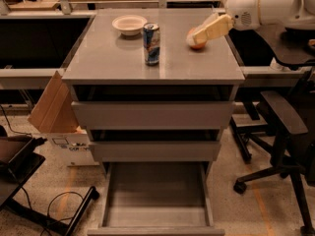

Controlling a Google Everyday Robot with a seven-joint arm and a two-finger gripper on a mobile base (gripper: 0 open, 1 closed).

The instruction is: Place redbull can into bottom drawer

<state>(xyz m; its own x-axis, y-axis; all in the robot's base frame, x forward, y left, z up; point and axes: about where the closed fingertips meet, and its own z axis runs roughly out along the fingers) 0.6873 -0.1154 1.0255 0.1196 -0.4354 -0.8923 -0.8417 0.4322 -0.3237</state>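
The redbull can [151, 44] stands upright on top of the grey cabinet [108, 58], near the middle. The bottom drawer [156, 195] is pulled out and holds nothing. My gripper [198, 35] hangs over the back right of the cabinet top, just above the orange [198, 45], which it partly hides. It is well to the right of the can and apart from it. The white arm reaches in from the upper right.
A white bowl [129, 24] sits behind and left of the can. The two upper drawers [152, 114] are closed. A cardboard box [51, 109] leans at the cabinet's left. A black office chair [285, 132] stands at the right, with cables [54, 205] on the floor at left.
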